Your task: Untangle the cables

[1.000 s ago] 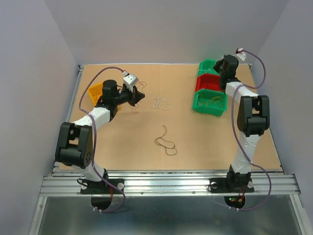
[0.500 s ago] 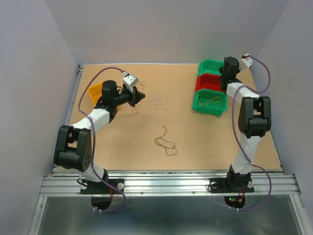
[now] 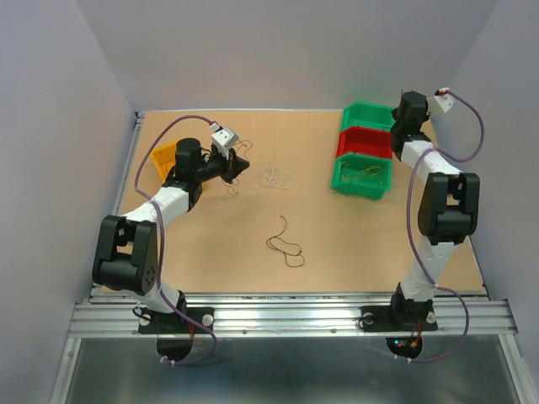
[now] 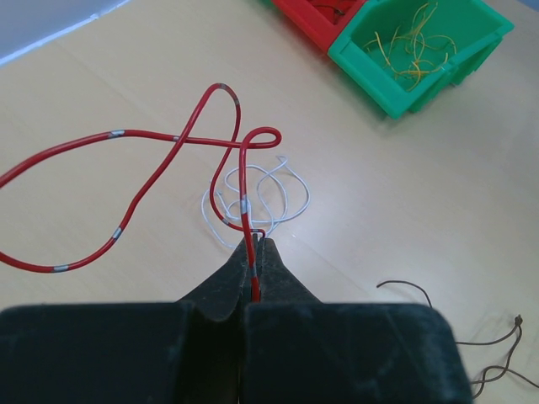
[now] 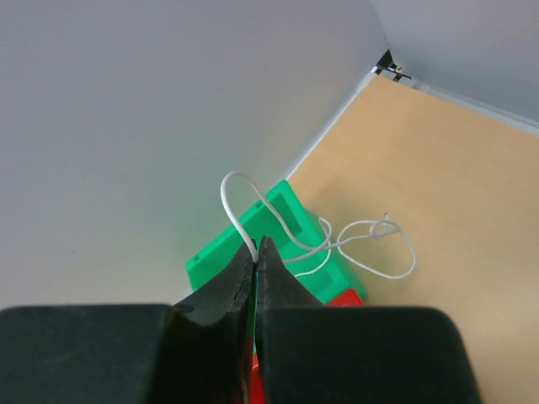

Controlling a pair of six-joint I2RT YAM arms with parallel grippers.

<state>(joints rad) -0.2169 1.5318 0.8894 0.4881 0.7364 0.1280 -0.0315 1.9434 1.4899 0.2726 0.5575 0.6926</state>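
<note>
My left gripper is shut on a red cable; in the left wrist view the jaws pinch one end and the cable loops out over the table. A white cable lies coiled on the table just beyond it, also seen in the left wrist view. A dark cable lies at mid-table. My right gripper is at the back right over the bins, shut on a thin white cable that hangs knotted in front of it.
Three bins stand at the back right: a green one, a red one and a green one holding yellow cables. A yellow bin is behind the left arm. Walls close the back and sides.
My right arm has swung to the right and back, past the bins toward the corner, with the white cable in it. The left gripper has barely moved.
</note>
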